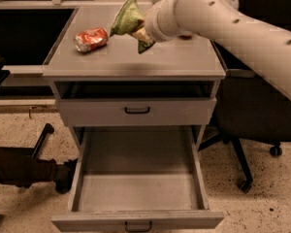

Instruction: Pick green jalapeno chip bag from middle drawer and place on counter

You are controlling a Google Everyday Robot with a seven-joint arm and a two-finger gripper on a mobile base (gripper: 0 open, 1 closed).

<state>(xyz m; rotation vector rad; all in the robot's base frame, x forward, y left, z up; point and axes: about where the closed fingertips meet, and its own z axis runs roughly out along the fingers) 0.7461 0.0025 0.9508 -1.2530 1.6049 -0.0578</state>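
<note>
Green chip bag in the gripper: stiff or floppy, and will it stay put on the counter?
Likely floppy and light: the green jalapeno chip bag sits crumpled and tilted in the gripper above the counter. Its flat creased shape probably won't roll, though it may slump over.

Speckled beige floor [274, 200], black wheeled office chair [254, 115] (right side)

Gripper [142, 33] partly behind chip bag [127, 15], above counter [136, 61]

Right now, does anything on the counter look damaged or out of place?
Yes: an orange-red can lies crushed on its side at the counter's left. The gripper holds the green chip bag in the air above the counter.
</note>
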